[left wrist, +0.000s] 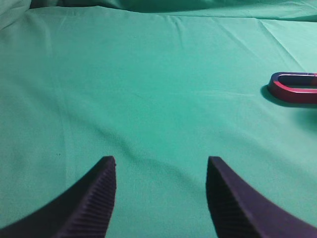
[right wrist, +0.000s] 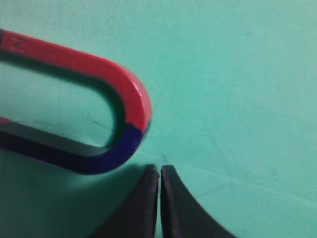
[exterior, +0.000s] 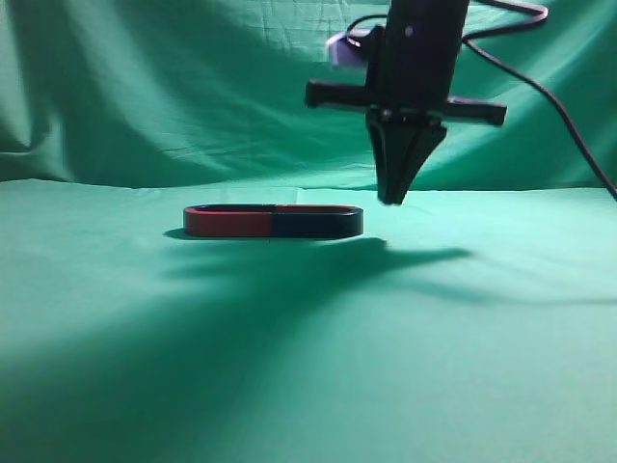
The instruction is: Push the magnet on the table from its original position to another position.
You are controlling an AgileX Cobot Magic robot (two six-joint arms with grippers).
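A low, flat oval lies on the green table point(exterior: 308, 367). Its right half is a magnet point(exterior: 318, 224), dark navy towards me with a thin red rim on top. In the right wrist view the magnet point(right wrist: 114, 153) is a U whose bend goes from red to navy. My right gripper point(exterior: 390, 196) is shut and empty. It hangs just right of the magnet's bend, and its tips point(right wrist: 159, 168) stand a small gap from the navy curve. My left gripper point(left wrist: 161, 161) is open and empty over bare cloth, far from the magnet.
The oval's left half is red-faced point(exterior: 227, 223). It shows at the right edge of the left wrist view point(left wrist: 292, 91) as a red and navy bend. A draped green backdrop point(exterior: 145, 87) hangs behind. A black cable point(exterior: 569, 125) trails from the right arm.
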